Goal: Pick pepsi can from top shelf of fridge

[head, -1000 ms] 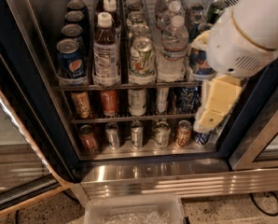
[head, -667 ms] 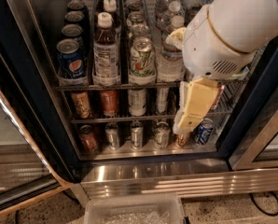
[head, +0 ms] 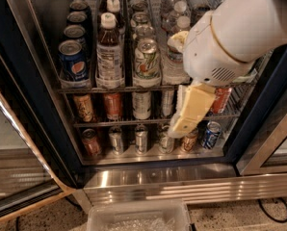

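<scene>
The pepsi can [head: 73, 63] is dark blue with a round logo and a silver top. It stands at the front of the leftmost lane of the top shelf [head: 119, 87], a wire rack, with more dark cans lined up behind it. The fridge [head: 148, 183] stands open, with a dark frame and a shiny steel base. My gripper [head: 183, 123] hangs cream-coloured below the white arm [head: 230, 37]. It is in front of the right lanes at the height of the lower racks, well to the right of and below the pepsi can. It holds nothing that I can see.
Brown tea bottles [head: 110, 52], green cans [head: 146, 57] and water bottles [head: 175, 61] fill the other top lanes. Red and orange cans [head: 112, 105] and a blue-and-silver can [head: 211, 134] sit on the racks below. The glass door [head: 18, 162] is open at left. A clear bin [head: 138, 218] lies on the floor.
The arm and gripper have swung left across the front of the fridge, and now cover the right lanes. The cans and bottles have not moved.
</scene>
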Motion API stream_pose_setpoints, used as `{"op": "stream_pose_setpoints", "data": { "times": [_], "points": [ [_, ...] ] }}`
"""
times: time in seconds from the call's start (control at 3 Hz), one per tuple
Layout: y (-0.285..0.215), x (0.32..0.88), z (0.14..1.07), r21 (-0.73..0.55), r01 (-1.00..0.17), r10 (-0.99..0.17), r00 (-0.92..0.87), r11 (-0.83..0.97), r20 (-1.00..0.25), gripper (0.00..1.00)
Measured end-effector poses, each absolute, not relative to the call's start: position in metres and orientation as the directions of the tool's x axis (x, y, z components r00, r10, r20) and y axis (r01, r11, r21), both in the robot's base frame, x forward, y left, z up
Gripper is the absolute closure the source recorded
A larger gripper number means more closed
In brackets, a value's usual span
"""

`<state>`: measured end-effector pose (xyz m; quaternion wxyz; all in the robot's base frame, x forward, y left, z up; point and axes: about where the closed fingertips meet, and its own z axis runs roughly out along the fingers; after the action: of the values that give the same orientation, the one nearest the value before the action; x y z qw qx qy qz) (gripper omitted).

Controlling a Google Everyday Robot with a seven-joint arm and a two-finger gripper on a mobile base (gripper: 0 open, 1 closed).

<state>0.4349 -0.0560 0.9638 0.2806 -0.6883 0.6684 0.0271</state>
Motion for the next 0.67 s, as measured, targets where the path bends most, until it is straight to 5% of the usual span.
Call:
{"op": "stream_pose_setpoints", "data": {
  "times": [0.67],
  "points": [
    [0.009, 0.462, 0.939, -0.347, -0.913, -0.771, 0.06, 0.215, -0.634, 0.0]
  ]
}}
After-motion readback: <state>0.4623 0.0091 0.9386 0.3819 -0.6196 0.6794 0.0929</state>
